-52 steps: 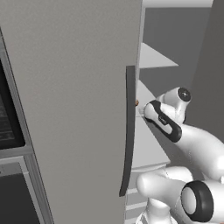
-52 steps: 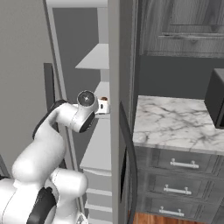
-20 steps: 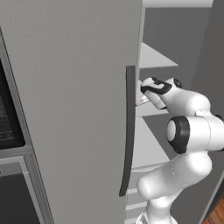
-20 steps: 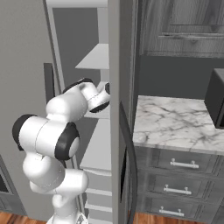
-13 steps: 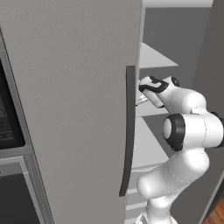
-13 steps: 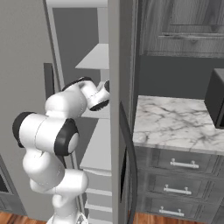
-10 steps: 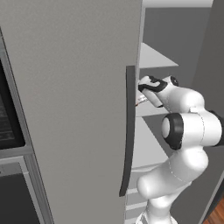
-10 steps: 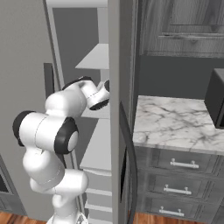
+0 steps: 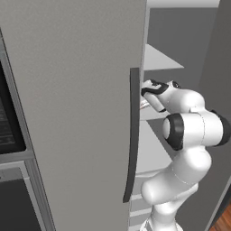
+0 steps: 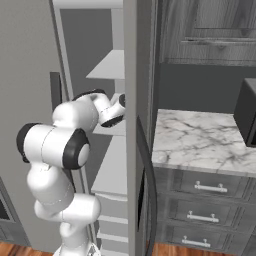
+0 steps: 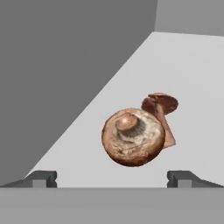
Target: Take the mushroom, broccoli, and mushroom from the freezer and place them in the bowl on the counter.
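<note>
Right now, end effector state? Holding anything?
End effector: open, holding nothing; the near mushroom lies on the freezer shelf just ahead of the fingertips, untouched.

Kitchen: tall grey freezer (image 9: 67, 113) with white shelves (image 10: 112, 170), marble counter (image 10: 200, 142) over dark drawers (image 10: 205, 200), wood cabinet (image 10: 205, 30) above.

Brown mushroom (image 11: 133, 138), pale gills; light grey freezer (image 9: 72, 113); white grey-veined counter (image 10: 200, 140); white arm (image 9: 189, 135).
</note>
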